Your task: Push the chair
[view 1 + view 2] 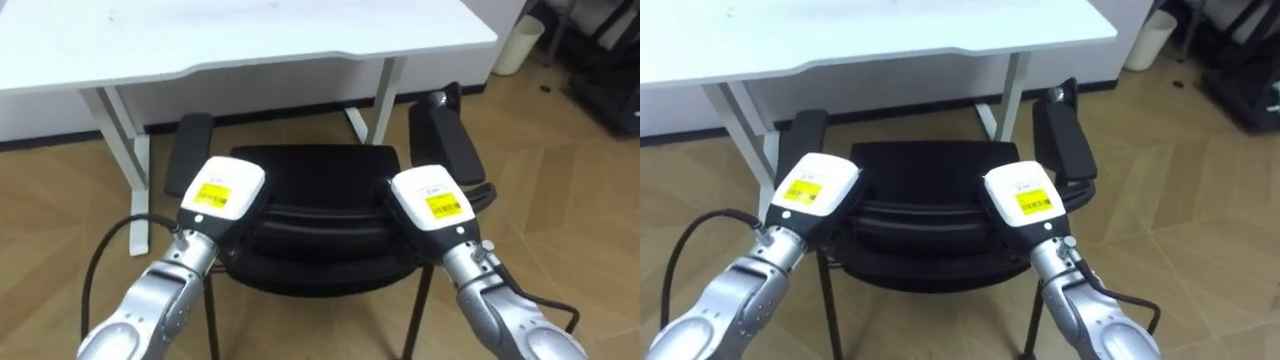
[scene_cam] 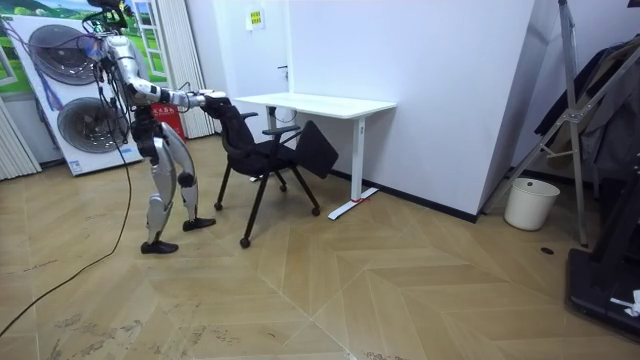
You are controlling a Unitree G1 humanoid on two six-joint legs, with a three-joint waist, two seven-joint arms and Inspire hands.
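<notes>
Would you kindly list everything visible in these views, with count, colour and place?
black office chair with armrests: one, black, directly before the robot, seat toward the desk.
white rectangular desk on white legs: one, white, beyond the chair, by the white wall.
cream round waste bin: one, cream, on the floor by the wall, room view's right.
white front-loading washing machines: two, white, stacked, behind the robot.
grey metal stand: one, grey, room view's right edge.
brown herringbone wooden floor: one, brown, underfoot.
left hand: one, white-backed, at the chair's backrest, left side.
right hand: one, white-backed, at the backrest, right side.
</notes>
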